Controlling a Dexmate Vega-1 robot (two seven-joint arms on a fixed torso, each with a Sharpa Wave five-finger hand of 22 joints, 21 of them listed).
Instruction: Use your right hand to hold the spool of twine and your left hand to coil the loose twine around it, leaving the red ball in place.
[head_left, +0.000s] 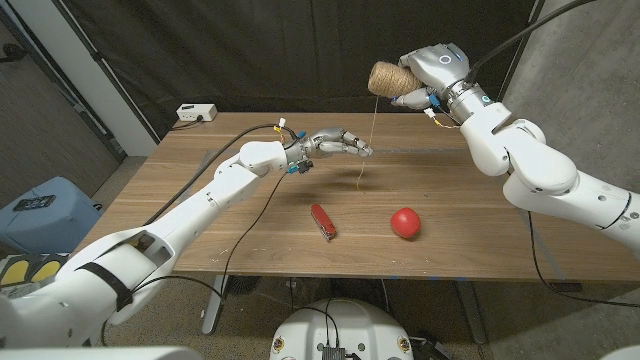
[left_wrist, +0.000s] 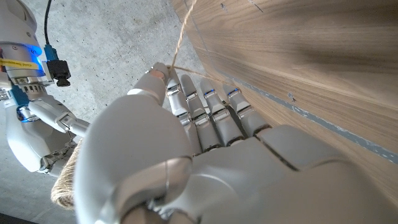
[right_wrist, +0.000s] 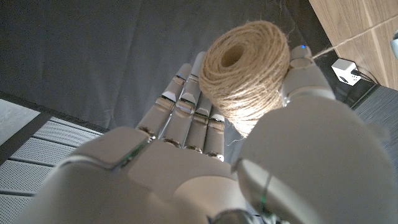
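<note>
Two robot hands are seen at work above a wooden tabletop (head_left: 250, 240): the right robot hand (head_left: 425, 75) is raised over the far right edge with its fingers wrapped around one spool of twine (head_left: 384, 77), while the left robot hand (head_left: 340, 143) is held lower and nearer the middle, fingers stretched out close together, with the loose twine (head_left: 369, 140) caught at its fingertips (left_wrist: 163, 73). From the spool, a single strand is seen dropping almost straight down to just beyond the left robot hand's fingertips, with a short tail dangling below them toward the tabletop. The spool therefore lies up and to the right of the left robot hand, which is the nearer of the two to the free strand; in the right wrist view the spool's hollow core is seen end-on beyond the fingers, so its long axis is judged to run roughly along the hand. For coiling, the strand would probably have to be carried up and around that axis. One red ball (head_left: 404, 222) is seen resting on the tabletop below the right robot hand and well apart from the twine, with one red pocket knife (head_left: 323, 221) lying beside it, below the left robot hand. One white box (head_left: 197, 113) is seen at the far left corner.
</note>
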